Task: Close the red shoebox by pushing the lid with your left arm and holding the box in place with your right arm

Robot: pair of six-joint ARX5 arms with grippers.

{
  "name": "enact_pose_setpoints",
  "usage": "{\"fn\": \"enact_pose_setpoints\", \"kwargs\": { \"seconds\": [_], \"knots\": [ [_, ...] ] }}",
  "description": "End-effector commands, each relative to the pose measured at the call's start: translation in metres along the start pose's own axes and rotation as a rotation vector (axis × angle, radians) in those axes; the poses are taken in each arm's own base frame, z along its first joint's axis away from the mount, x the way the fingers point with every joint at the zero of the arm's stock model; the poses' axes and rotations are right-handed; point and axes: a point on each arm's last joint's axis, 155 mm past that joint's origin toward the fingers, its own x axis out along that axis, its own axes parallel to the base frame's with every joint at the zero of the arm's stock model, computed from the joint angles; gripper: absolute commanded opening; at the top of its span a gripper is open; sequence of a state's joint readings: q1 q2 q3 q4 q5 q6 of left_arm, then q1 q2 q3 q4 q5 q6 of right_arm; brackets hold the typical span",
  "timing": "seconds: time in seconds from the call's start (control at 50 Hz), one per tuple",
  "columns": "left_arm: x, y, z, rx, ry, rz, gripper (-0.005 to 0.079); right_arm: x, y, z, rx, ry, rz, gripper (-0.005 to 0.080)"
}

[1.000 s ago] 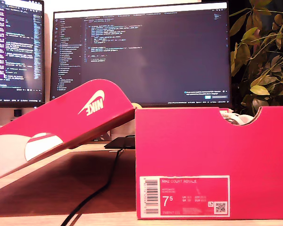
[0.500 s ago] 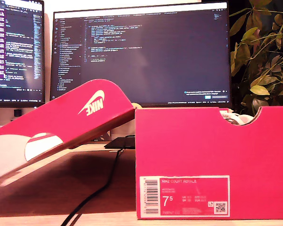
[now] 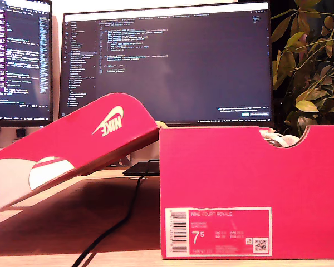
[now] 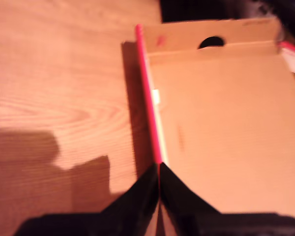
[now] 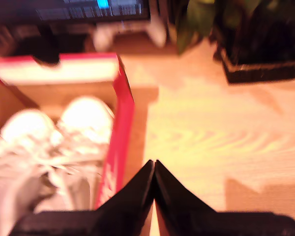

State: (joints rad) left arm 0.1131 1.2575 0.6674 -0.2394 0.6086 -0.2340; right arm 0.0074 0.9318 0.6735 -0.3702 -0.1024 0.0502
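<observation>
So the big red cardboard shoebox sits at the exterior view's right, open, white laced sneakers inside, and its hinged red cardboard lid is flopped out toward the exterior view's left. My first gripper hovers over the lid's thin edge, my second gripper beside the box wall — both pinched closed, holding nothing. Risk, I'd guess: smooth card on slick wooden desk — an unbraced push slides the box.

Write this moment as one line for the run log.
lid: open, tilted | box: shoes inside | first gripper: shut, above lid edge | second gripper: shut, beside box wall
</observation>
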Motion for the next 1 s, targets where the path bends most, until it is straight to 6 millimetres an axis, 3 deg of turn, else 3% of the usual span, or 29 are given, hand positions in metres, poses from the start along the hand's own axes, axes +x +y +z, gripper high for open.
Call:
{"fn": "enact_pose_setpoints", "kwargs": {
  "seconds": [0.0, 0.34, 0.54, 0.98],
  "knots": [
    [0.007, 0.006, -0.004, -0.016, 0.043, 0.000, -0.0019, 0.009, -0.001, -0.001, -0.006, 0.031, 0.001, -0.0012],
    [0.034, 0.032, -0.027, -0.075, 0.199, 0.029, -0.0019, 0.054, 0.006, -0.034, -0.021, 0.199, 0.073, -0.0012],
    [0.042, 0.036, -0.041, -0.108, 0.265, 0.013, -0.0019, 0.068, 0.015, -0.050, -0.006, 0.258, 0.128, -0.0012],
    [0.039, 0.024, -0.064, -0.164, 0.357, -0.037, -0.0019, 0.077, 0.046, -0.048, -0.047, 0.240, 0.226, -0.0012]
  ]
}}
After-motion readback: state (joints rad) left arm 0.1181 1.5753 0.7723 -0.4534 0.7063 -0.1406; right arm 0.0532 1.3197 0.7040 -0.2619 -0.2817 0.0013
